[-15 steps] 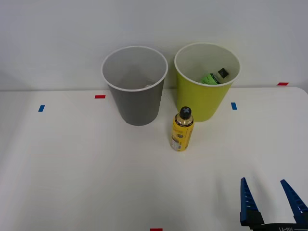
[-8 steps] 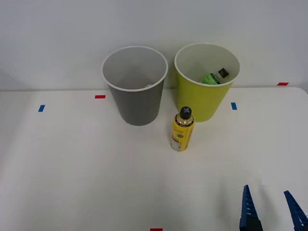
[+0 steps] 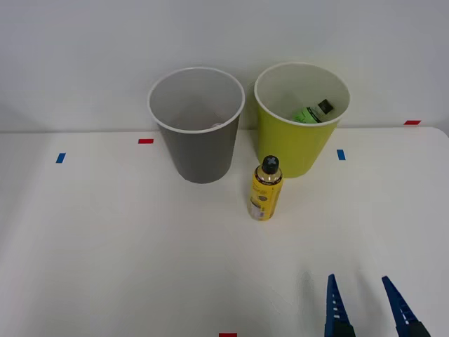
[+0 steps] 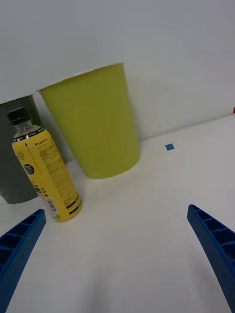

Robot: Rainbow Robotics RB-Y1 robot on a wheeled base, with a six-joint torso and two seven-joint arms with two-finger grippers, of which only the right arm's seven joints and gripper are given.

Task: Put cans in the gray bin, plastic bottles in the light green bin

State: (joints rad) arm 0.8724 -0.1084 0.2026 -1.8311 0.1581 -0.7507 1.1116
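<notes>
Right hand (image 3: 367,307) shifted left at near edge, fingers apart, empty; green bottle (image 3: 311,111) already in light green bin (image 3: 298,140), yellow bottle (image 3: 266,189) left on table (image 3: 105,239), gray bin (image 3: 200,133) contents unclear.

The tool (image 3: 367,307) has two blue, ribbed, tapering fingers (image 4: 215,247).

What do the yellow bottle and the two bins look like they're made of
The yellow bottle looks like clear plastic under a glossy printed yellow sleeve, with a black ribbed screw cap. The light green bin and the gray bin look like matte moulded plastic, smooth-walled and seamless, though paper or coated card can't be ruled out.
</notes>
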